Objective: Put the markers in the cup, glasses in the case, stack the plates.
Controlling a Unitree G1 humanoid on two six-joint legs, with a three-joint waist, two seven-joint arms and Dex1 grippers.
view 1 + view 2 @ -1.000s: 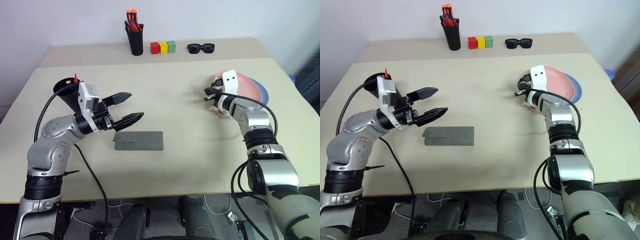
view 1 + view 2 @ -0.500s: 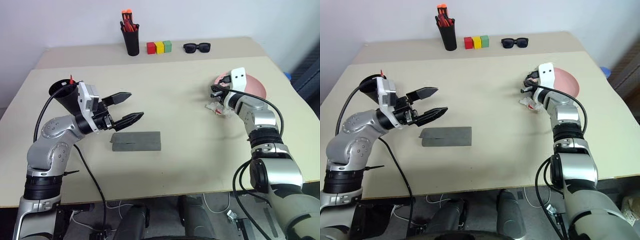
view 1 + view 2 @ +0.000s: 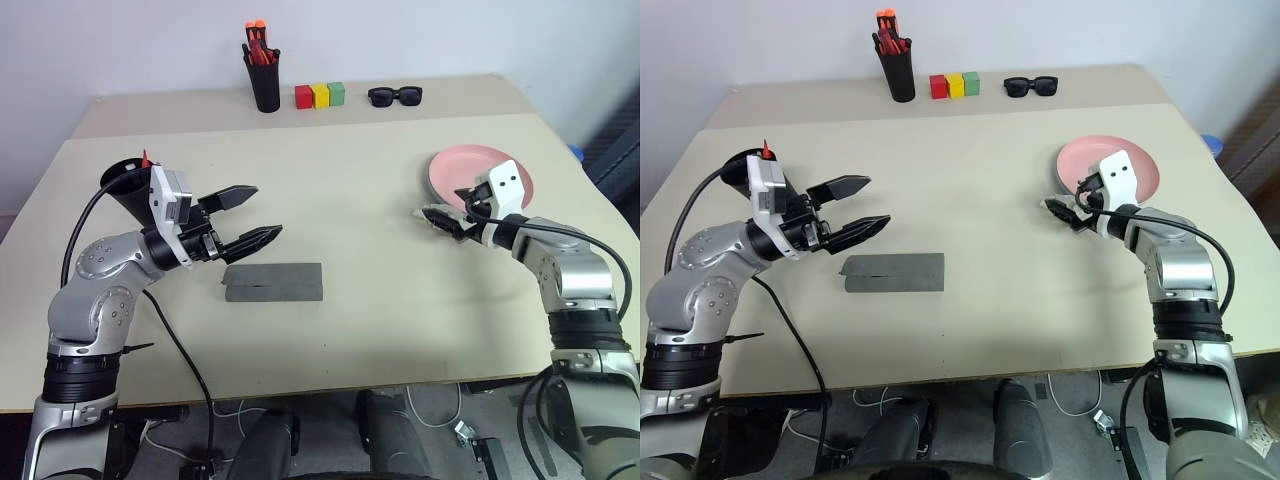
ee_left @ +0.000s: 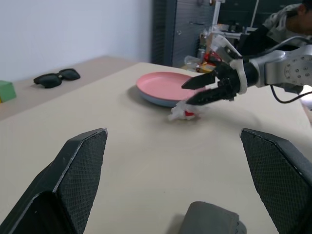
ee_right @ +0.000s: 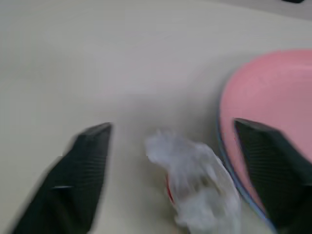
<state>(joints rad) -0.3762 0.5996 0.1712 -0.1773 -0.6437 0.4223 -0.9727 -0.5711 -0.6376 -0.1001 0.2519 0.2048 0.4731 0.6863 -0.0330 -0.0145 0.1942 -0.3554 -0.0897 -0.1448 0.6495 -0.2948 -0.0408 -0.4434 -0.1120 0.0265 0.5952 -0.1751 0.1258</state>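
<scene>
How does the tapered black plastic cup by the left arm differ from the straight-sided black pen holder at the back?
The tapered black plastic cup flares to a wide rim; the straight-sided black pen holder is narrower. The cup shows one red marker tip, while the holder carries a bunch of orange-red markers. The cup stands on the near table beside the left gripper; the holder is on the far table. Both are black and upright.

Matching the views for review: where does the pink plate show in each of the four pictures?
Left eye view: pink plate at right of the table, just beyond the right gripper.
Right eye view: same spot.
Left wrist view: upper middle, resting on a blue plate.
Right wrist view: along the right edge.
Shared landmark: the crumpled clear wrapper lying beside the plate.
</scene>
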